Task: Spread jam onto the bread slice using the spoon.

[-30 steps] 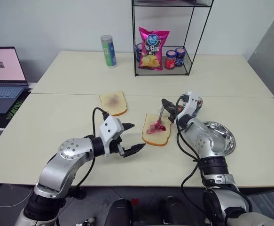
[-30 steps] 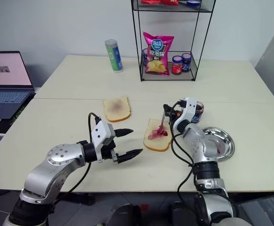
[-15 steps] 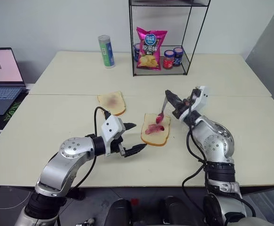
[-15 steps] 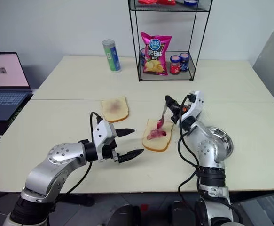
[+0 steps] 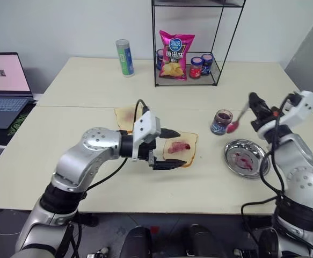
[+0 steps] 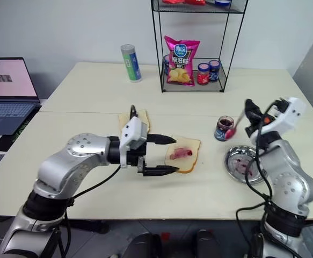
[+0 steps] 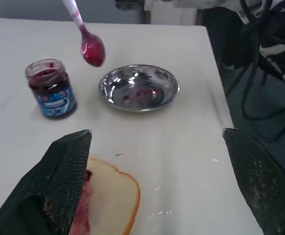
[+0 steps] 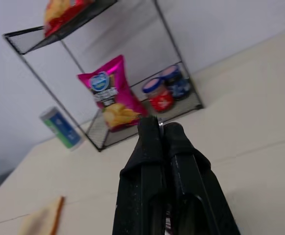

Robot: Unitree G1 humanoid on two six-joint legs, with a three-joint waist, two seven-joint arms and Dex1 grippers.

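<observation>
Item: bread slice (image 5: 179, 149); lying flat near the centre of the desk (image 5: 81, 129); a red streak of jam is carried on its middle only, the pale margins and corners being left bare; spreading is judged finished.

Item: jam (image 5: 220, 119); seen dark inside a small open jar, at 3 o'clock from the slice, well apart; a round steel dish (image 5: 246, 158), red-smeared, stands at 5 o'clock from the jar.

Item: spoon (image 5: 237, 120); gripped by its handle in the right tool (image 5: 254, 103), whose fingers are clamped tight together on it; the red-stained bowl hangs just beside the jar, at its 3 o'clock, above the desk; laying it in the steel dish is judged to be next.

Item: left tool (image 5: 168, 149); spread wide, nothing held; one finger is seen above the near edge of the slice, the other before it; the bread is not touched.
</observation>
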